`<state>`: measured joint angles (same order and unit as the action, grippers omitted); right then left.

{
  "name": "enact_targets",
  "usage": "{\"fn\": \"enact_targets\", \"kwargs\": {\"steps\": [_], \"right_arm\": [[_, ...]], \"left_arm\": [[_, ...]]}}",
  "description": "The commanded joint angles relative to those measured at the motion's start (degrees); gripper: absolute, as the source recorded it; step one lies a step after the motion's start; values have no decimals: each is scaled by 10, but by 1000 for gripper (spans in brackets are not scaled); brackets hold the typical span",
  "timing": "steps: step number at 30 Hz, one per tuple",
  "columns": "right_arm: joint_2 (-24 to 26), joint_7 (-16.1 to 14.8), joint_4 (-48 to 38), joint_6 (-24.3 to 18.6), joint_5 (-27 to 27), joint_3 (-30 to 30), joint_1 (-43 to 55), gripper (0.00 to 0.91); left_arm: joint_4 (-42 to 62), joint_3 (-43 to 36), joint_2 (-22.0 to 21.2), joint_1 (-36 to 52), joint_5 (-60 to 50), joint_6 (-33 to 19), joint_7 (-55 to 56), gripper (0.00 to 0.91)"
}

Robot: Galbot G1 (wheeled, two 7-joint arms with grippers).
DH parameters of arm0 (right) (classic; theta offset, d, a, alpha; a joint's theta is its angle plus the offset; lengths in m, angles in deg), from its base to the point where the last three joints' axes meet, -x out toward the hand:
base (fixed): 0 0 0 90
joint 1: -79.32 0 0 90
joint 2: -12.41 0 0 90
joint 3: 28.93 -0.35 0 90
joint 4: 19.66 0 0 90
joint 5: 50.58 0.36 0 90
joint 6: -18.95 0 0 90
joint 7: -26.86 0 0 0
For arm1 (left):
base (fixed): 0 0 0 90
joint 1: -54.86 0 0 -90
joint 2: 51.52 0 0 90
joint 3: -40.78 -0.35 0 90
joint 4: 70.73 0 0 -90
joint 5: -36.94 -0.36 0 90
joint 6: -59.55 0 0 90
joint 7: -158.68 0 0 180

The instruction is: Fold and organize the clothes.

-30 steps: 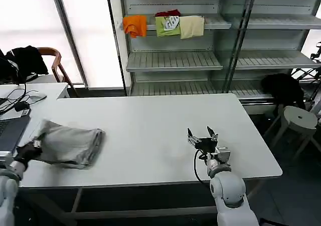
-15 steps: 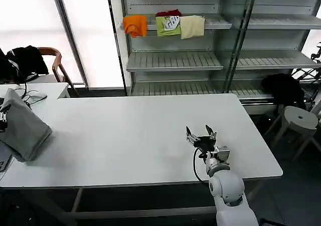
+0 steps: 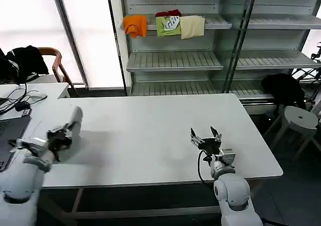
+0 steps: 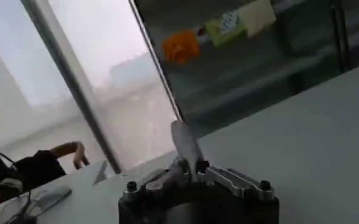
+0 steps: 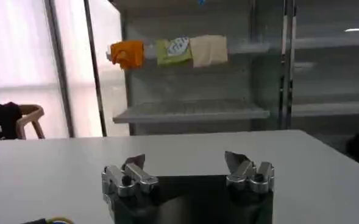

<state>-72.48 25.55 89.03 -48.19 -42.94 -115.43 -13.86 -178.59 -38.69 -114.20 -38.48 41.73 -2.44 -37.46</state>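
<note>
Head view: left gripper (image 3: pixel 65 132) over the table's (image 3: pixel 150 135) left end, a grey strip (image 3: pixel 75 118) rising from it; right gripper (image 3: pixel 205 137) near the front edge.
Left wrist view: jaws closed on the grey strip (image 4: pixel 185 141) — shirt cloth or not, cannot tell.
Right wrist view: right gripper (image 5: pixel 188 167) — jaws spread, empty.

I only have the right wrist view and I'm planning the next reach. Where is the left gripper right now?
Observer: The left gripper hovers over the near left part of the table, well apart from the right gripper.
Operator: Is it open like the right one?
Observer: No. In the left wrist view its fingers look pressed together, while the right gripper's stand apart.
Operator: Is there anything beside the table on my right?
Observer: A round stool stands on the floor just off the table's right end.
</note>
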Motion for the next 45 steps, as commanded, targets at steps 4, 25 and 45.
{"fn": "enact_targets", "kwargs": {"steps": [4,25,45], "right_arm": [[1,3,16,7,-2,-1,-11,907],[-36,6,-14,34,24,50,21,907],[-101,23,-164,104,233,157,109,907]], "left_arm": [[-5,-214,-150,38,13,33,132,20],[-28,-354,-168,92,66,-11,290,907],[-96,-103,-77,-19,163,-31,251,907]]}}
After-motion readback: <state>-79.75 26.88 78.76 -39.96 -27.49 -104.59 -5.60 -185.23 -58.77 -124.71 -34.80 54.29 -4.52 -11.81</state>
